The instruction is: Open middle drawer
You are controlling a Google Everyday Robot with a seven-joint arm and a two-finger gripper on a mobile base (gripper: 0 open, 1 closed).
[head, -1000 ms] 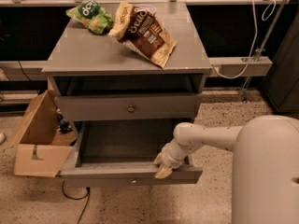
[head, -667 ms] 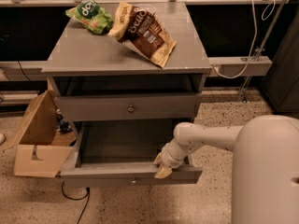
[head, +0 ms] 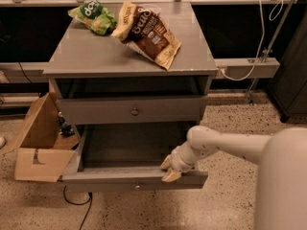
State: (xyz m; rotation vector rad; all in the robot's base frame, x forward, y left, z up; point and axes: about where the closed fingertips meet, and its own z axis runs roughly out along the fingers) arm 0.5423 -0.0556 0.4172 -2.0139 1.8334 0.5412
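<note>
One grey, flat-topped metal cabinet (head: 96,56) stood in the middle of the view, and everything else is placed against it. Two snack bags lay on its top. A crinkled green one (head: 93,16) was at the rear left corner. A larger brown-and-yellow one (head: 151,32) was just beside it toward the centre, tilted.

Two drawers showed in the cabinet's front, each with one small round metal knob. The upper grey drawer (head: 96,110) sat closed, its knob (head: 135,111) at the centre of its panel. Below it the middle drawer (head: 120,175), wide, shallow and grey, stood out well forward of the cabinet's front. Its bare inside was in view and its knob (head: 137,186) was on the front face.

One white robot arm (head: 225,145) reached in from the cabinet's right. Its single tan-tipped gripper (head: 170,169) rested against the top edge of the middle drawer's front panel, right of the knob and above it. The gripper was spread open.

One open brown cardboard box (head: 38,164) sat on the floor at the cabinet's left side, touching the drawer's left corner. One white cable (head: 261,32) hung behind the cabinet to its right.
</note>
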